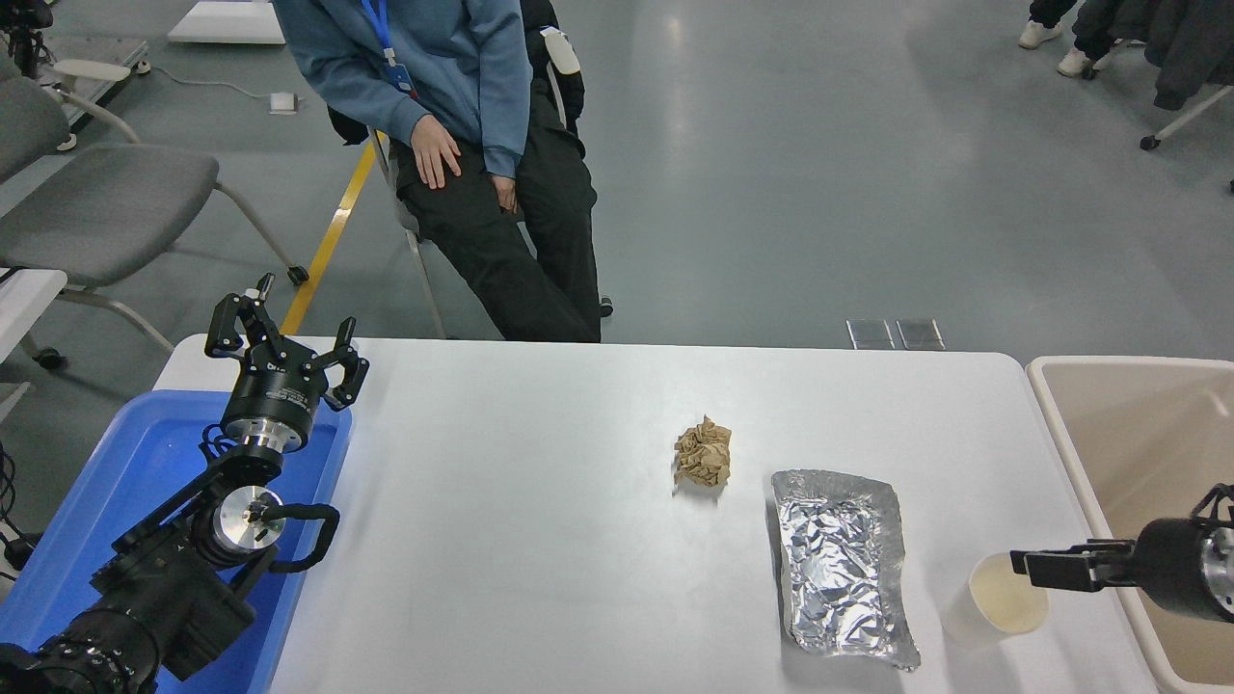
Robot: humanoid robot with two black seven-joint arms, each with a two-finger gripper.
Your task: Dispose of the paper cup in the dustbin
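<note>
The paper cup (993,602), white with a yellowish inside, stands upright near the table's front right corner. The beige dustbin (1147,434) sits just off the table's right edge. My right gripper (1020,567) comes in low from the right, over the bin's rim. Its fingers point left and look slightly apart, with the tips at the right side of the cup's rim. I cannot tell whether they touch it. My left gripper (281,333) is parked open at the far left.
A crinkled silver foil tray (844,567) lies just left of the cup. A crumpled brown paper ball (703,456) lies near the table's middle. A blue bin (145,463) sits under the left arm. A person (463,96) sits beyond the far edge.
</note>
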